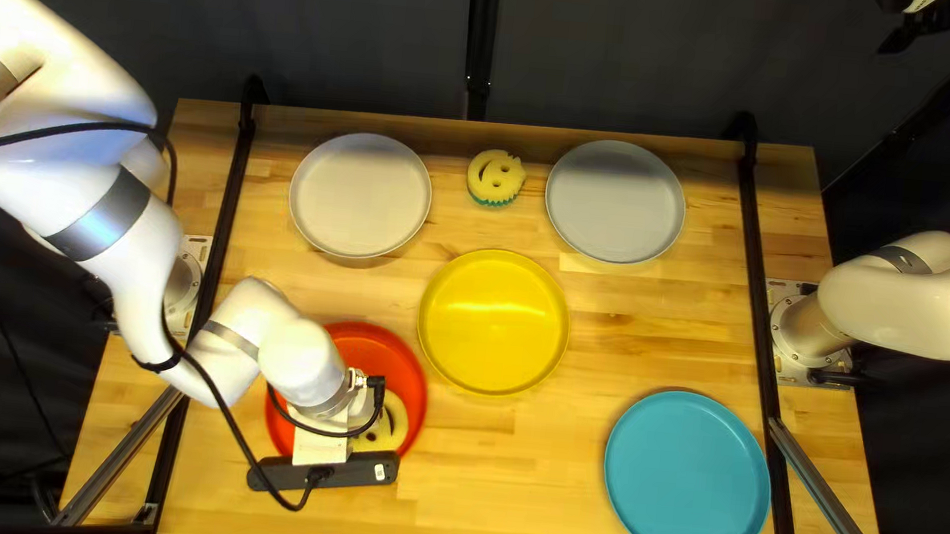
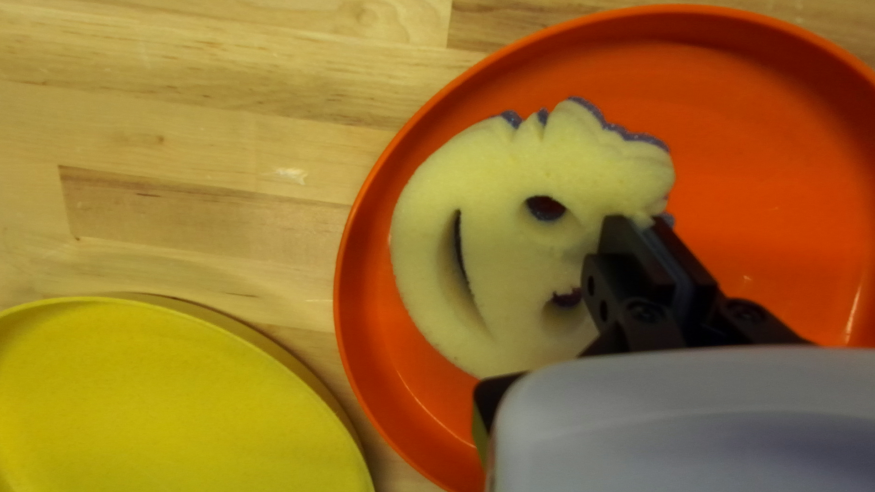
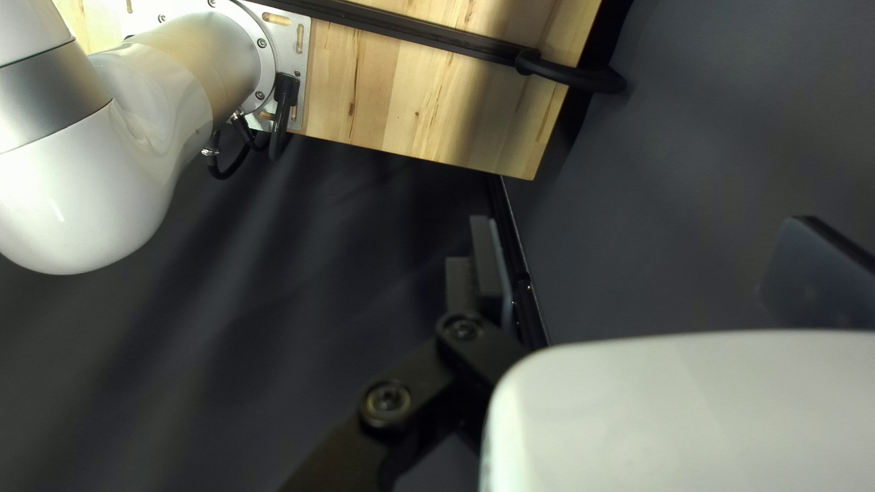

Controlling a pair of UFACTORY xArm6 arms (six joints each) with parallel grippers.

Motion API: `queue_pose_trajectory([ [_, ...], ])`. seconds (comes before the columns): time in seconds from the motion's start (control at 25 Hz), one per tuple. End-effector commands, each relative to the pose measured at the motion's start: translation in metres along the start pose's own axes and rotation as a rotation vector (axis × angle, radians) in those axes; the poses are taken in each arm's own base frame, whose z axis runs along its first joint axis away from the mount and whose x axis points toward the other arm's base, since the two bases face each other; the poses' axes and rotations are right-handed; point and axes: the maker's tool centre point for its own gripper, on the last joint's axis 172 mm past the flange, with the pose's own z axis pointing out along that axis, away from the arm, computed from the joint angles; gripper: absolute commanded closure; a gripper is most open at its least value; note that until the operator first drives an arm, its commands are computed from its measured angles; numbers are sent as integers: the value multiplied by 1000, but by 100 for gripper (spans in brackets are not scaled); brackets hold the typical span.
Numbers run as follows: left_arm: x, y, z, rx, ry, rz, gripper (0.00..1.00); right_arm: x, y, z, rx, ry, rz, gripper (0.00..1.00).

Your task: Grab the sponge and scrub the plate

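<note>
Your left gripper [image 2: 641, 221] is clenched on one side of the sponge [image 2: 510, 246] in the left wrist view, puckering it; the sponge lies in the red plate [image 2: 756, 109]. Keep that pinch and scrub in short, level strokes, pressing lightly so the fingertips don't scrape or the plate slide. In the top left view, turn before the rim, mindful of the yellow plate [image 1: 493, 323] beside it. In the right wrist view, your right gripper [image 3: 643, 220] is spread wide, holding nothing; leave it clear.
</note>
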Motion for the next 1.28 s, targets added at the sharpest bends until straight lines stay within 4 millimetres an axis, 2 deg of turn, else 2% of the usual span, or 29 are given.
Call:
queue_pose_trajectory([
  [0.04,1,10,2,-14,0,3,100,0,0,0,0,0,0,0],
  [0.24,0,33,3,-29,1,-6,100,0,0,0,0,0,0,0],
  [0.48,-3,68,-5,-37,2,-46,100,0,0,0,0,0,0,0],
  [0.68,-12,87,-2,-42,6,-73,100,0,0,0,0,0,0,0],
  [0.8,-14,91,1,-45,11,-84,100,0,0,0,0,0,0,0],
  [1.04,-21,81,1,-44,16,-88,100,0,0,0,0,0,0,0],
  [1.12,-24,64,0,-40,14,-78,100,0,0,0,0,0,0,0],
  [1.28,-32,42,1,-32,12,-59,100,0,0,0,0,0,0,0],
])
